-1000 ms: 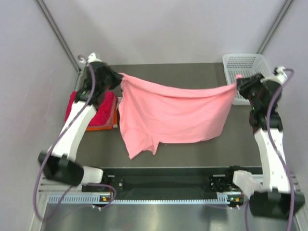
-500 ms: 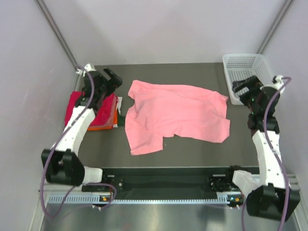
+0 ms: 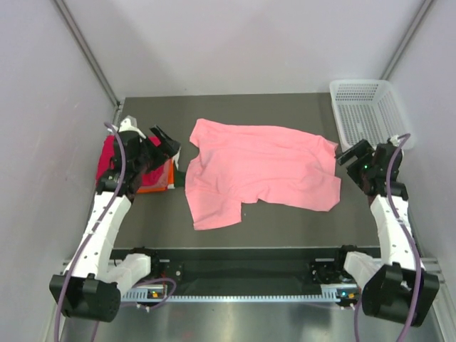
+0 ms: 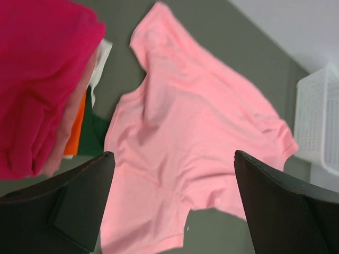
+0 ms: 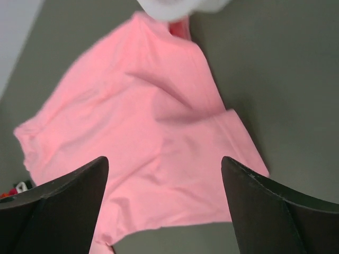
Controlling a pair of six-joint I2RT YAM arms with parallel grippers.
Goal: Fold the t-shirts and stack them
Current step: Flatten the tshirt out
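Pink shirt (image 3: 260, 167) lies spread on the desk (image 3: 285, 228), roughly mid-desk. It is one layer and not yet folded. It sits skewed and rumpled, with creases across the middle and one flap jutting toward the near-left corner. I cannot tell from above whether the front or the back faces up.

Left hand (image 3: 165, 142): open wide and empty. It hangs above the shirt's left edge, beside the stack (image 3: 135, 171), and its wrist view shows nothing between the jaws.

Right hand (image 3: 354, 162): also spread apart and empty, just off the shirt's right edge, on the near side of the basket (image 3: 363, 100).

The stack sits at the left edge of the desk, magenta on top and orange underneath, just beside the pink shirt. In the left wrist view a dark scrap and a white scrap show at its side; I cannot identify them.

Step in hand, as I judge it: the lay-out is done and the first fold has not begun.

Next move calls for:
- The cloth is not flat enough for a clean crease, so the wrinkles may need a tug outward first.
- Bring both hands down onto matching edge points, pinching only the shirt's own layer.
- Keep the left hand clear of the stack on the way down, since they are close.
- Carry both ends across together so the fold line stays straight.
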